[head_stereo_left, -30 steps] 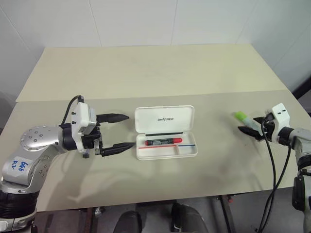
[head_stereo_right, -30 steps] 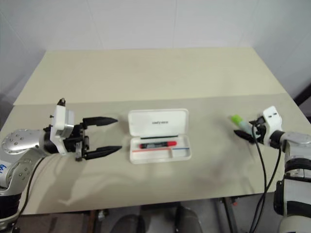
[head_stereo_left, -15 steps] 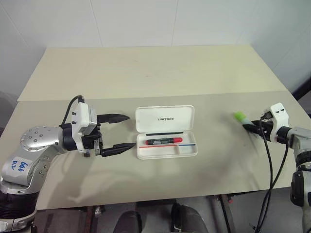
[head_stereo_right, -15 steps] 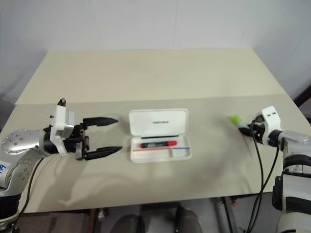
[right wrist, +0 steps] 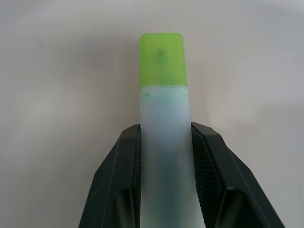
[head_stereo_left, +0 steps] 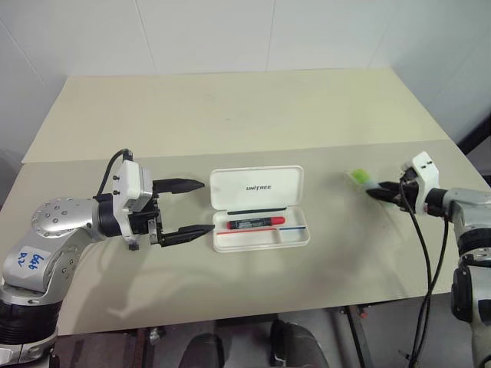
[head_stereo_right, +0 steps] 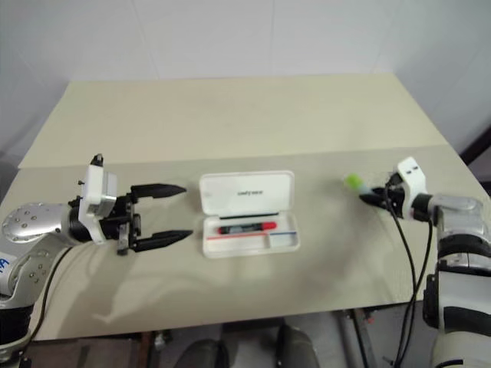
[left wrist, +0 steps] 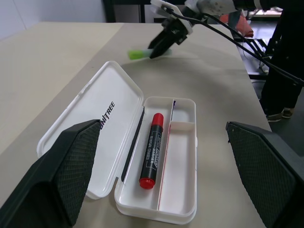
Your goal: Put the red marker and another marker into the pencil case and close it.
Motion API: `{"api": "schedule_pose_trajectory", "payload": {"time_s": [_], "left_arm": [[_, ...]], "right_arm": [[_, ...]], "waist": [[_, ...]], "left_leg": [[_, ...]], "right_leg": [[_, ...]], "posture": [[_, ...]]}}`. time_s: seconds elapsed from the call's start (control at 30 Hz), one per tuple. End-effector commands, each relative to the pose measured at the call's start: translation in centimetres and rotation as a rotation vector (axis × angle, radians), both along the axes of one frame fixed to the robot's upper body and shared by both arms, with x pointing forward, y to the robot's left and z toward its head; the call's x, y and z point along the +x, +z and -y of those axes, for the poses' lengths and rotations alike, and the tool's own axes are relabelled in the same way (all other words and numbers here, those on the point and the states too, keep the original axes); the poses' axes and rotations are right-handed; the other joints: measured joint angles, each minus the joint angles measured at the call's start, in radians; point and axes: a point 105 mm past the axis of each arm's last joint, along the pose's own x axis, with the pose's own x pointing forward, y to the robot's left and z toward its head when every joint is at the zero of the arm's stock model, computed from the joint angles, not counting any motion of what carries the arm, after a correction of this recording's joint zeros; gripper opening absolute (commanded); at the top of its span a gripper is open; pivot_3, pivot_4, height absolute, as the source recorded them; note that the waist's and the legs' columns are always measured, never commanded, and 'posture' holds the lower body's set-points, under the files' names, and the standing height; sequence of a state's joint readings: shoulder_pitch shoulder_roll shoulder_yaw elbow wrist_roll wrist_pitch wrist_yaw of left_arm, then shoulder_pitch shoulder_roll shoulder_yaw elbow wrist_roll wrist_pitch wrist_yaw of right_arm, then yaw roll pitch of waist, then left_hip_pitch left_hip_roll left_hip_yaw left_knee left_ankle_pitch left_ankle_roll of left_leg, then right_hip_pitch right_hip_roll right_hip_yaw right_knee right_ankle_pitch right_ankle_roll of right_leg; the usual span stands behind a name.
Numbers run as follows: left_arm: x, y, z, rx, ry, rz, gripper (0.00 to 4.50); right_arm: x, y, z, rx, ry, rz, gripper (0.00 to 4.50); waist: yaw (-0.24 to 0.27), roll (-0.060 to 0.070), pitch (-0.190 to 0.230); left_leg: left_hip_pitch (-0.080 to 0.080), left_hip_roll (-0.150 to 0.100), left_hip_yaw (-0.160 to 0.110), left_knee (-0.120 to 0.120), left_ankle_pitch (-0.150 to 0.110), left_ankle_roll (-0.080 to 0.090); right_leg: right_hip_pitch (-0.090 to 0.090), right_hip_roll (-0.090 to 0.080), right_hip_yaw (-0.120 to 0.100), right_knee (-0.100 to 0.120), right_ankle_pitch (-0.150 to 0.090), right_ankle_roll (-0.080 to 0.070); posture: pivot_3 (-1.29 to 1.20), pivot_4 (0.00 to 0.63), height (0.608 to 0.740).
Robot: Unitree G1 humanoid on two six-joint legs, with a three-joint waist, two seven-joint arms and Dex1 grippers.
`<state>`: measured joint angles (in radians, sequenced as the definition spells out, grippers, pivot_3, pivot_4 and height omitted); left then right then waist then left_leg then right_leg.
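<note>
Two markers are showing: the red marker (head_stereo_left: 257, 223) is lying inside the open pencil case (head_stereo_left: 259, 208) mid-surface, while the right gripper (head_stereo_left: 380, 192) is pinching the light-green marker (head_stereo_left: 359, 177) between its fingers (right wrist: 118, 190). Left gripper (head_stereo_left: 196, 207) fingers are standing spread beside the case.

- Left arm (head_stereo_left: 57, 230): silver metal shells dotted with small screws, a white label with blue handwriting.
- Wrist blocks (head_stereo_left: 132, 192): white, boxy.
- Fingers (head_stereo_left: 184, 184): black, tapered, textured pads.
- Black cables (head_stereo_left: 426, 268) hang from the right arm.
</note>
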<state>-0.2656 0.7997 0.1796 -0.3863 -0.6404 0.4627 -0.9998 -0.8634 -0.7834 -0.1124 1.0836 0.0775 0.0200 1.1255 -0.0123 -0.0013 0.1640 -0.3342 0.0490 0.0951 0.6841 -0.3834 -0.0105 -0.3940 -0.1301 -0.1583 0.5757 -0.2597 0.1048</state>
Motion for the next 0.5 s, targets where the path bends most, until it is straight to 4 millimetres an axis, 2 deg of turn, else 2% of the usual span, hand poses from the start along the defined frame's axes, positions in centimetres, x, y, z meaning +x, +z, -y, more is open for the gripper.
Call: {"api": "schedule_pose_trajectory", "payload": {"time_s": [0.03, 0.17, 0.3, 0.37, 0.5], "left_arm": [[-0.5, 0.7, -0.1, -0.01, -0.006, 0.046, 4.5], [-0.7, 0.4, -0.3, -0.016, 0.011, 0.047, 4.5], [-0.8, 0.2, -0.8, -0.02, 0.036, 0.053, 4.5], [-0.8, 0.1, -1.1, -0.018, 0.049, 0.055, 4.5], [-1.2, -0.2, -2.8, -0.001, 0.1, 0.058, 4.5]], "right_arm": [[0.8, 5.0, -1.5, -0.011, 0.081, 0.198, 1.1], [0.4, 7.5, -3.4, 0.0, 0.184, 0.292, 1.1], [-1.9, 9.0, -7.9, 0.072, 0.446, 0.313, 1.1], [-2.8, 9.4, -9.4, 0.106, 0.524, 0.308, 1.1], [-5.5, 10.7, -15.0, 0.229, 0.737, 0.276, 1.1]], "waist": [[0.002, 0.0, 0.0], [0.008, 0.0, 0.0], [0.01, 0.0, 0.0], [0.012, 0.0, 0.0], [0.009, 0.001, 0.001]], "left_leg": [[0.0, 0.0, 0.0, 0.0, 0.0, 0.0], [0.0, 0.0, 0.0, 0.0, 0.0, 0.0], [-0.001, 0.0, -0.002, -0.002, 0.0, 0.0], [-0.001, 0.0, -0.002, -0.002, 0.0, 0.0], [-0.001, 0.0, -0.002, -0.001, 0.0, 0.0]], "right_leg": [[0.0, 0.0, 0.0, 0.0, 0.0, 0.0], [0.0, 0.0, 0.0, 0.0, 0.0, 0.0], [-0.001, 0.0, -0.001, 0.0, 0.0, 0.0], [-0.001, 0.0, -0.001, 0.0, 0.0, 0.0], [-0.001, 0.0, -0.001, 0.0, 0.0, 0.0]], "posture": [[0.0, 0.15, 0.74], [0.0, 0.15, 0.74], [0.0, 0.15, 0.74], [0.0, 0.15, 0.74], [0.0, 0.15, 0.74]]}}
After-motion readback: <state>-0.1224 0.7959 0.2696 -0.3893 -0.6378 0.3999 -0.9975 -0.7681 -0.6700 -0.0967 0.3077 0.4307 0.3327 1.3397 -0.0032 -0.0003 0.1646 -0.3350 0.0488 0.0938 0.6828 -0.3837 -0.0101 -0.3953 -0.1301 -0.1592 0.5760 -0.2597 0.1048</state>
